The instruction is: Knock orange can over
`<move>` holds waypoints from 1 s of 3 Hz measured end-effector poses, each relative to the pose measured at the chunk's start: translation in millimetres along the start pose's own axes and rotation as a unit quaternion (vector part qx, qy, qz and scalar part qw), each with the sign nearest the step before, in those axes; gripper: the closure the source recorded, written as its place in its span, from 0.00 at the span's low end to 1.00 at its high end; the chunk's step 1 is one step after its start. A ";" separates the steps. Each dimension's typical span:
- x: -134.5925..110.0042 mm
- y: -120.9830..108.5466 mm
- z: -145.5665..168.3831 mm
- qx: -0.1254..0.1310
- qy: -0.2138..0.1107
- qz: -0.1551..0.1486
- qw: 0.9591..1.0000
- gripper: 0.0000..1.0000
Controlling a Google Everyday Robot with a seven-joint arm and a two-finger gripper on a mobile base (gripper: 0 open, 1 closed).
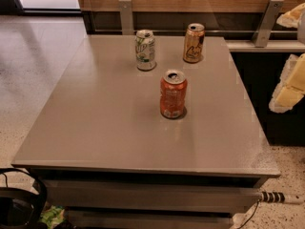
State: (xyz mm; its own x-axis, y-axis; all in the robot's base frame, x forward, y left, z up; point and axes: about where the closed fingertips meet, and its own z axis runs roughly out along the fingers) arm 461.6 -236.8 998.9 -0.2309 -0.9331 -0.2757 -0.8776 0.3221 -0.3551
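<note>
The orange can (194,43), amber with a dark scrawled logo and a silver top, stands upright at the back right of the grey table (105,128). My gripper (289,86) shows as pale yellow-white parts at the right edge of the view, beyond the table's right side. It is well apart from the orange can and lower in the view. It touches no can.
A red-orange can (173,94) with a dented waist stands upright mid-table. A white-and-green can (145,50) stands upright at the back, left of the orange can. A wooden wall with metal brackets (126,15) runs behind. A black bin-like object stands on the floor at front left.
</note>
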 end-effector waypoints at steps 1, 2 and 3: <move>33.7 -56.4 7.7 0.076 -0.074 0.055 0.993 0.00; 47.0 -93.8 21.1 0.123 -0.150 0.101 0.976 0.00; 32.0 -137.8 43.6 0.132 -0.242 0.132 0.952 0.00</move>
State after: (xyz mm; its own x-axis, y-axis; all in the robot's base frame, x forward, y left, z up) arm 593.5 -304.0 1000.1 -0.1528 -0.6517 -0.7429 -0.6640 0.6245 -0.4113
